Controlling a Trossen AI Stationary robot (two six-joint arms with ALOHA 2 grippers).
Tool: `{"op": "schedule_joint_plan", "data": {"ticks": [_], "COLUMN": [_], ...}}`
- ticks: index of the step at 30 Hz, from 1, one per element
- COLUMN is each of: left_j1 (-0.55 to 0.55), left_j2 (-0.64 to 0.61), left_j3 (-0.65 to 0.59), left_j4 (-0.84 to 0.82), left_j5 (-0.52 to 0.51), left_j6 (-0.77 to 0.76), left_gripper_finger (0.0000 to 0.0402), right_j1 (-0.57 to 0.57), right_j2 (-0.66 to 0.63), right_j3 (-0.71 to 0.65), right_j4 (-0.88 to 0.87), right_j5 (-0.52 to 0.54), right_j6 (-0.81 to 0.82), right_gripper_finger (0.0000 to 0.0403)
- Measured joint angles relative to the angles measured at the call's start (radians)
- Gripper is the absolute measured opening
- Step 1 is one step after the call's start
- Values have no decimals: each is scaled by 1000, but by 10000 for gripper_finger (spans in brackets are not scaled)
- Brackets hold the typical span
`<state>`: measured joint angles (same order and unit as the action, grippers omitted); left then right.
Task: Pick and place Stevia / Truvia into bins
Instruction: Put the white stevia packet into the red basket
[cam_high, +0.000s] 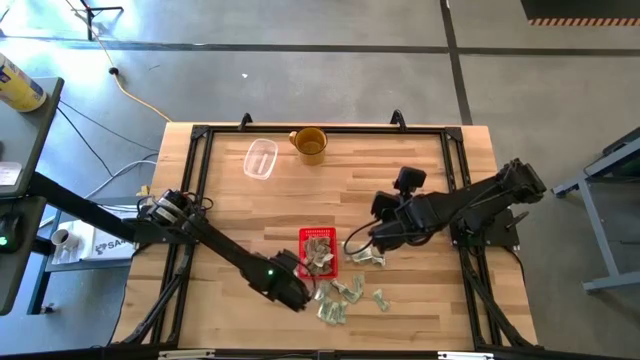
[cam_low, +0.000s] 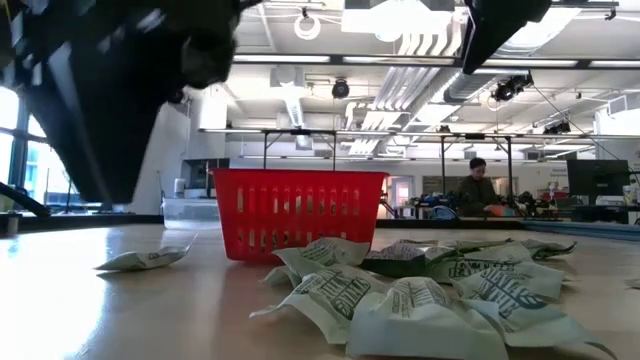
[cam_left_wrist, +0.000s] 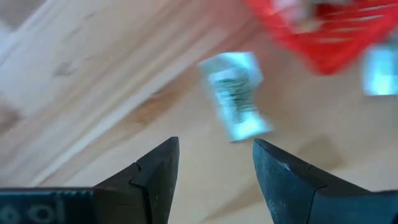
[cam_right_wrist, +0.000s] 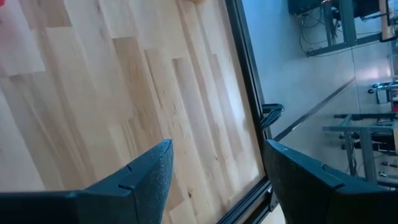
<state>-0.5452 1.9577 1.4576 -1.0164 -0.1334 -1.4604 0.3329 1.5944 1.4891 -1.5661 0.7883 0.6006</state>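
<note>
Packets (cam_high: 345, 292): heaped near table's front edge, some overlapped.
Bin (cam_high: 319, 251): contents partly hidden.
Left gripper (cam_left_wrist: 214, 177): parted, empty, packet blurred.
Right gripper (cam_right_wrist: 217, 171): parted, empty.

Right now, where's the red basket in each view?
High view: red basket at centre, near the front edge, packets spilled just in front of it.
Low view: left of centre, behind the packet pile.
Left wrist view: top right corner.
Right wrist view: a sliver at the top left corner.
Shared landmark: the packets beside the basket.
</note>
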Motion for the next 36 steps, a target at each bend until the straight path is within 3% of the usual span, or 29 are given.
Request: {"op": "schedule_joint_plan", "data": {"ticks": [5,16,24,28,36], "left_j1": [1,2,22,50,107], "left_j2": [6,84,96,91,90], "left_j3": [29,1,-16,-44,-62], "left_j4": [110,140,96,129,135], "left_j5": [-2,9,-120,-119,-69], "left_j6": [87,103,129,193,396], "left_gripper_finger": [241,241,232,185,26], "right_j1": [-18,-82,-118,-123,-123], "right_j2": [0,0,-1,-1,-1], "right_j3": [0,0,0,0,0], "right_j4": [0,9,12,23,24], "right_j5": [10,8,2,4,3], "right_j6": [0,-25,-26,-43,-35], "right_gripper_finger": [243,243,243,243,243]}}
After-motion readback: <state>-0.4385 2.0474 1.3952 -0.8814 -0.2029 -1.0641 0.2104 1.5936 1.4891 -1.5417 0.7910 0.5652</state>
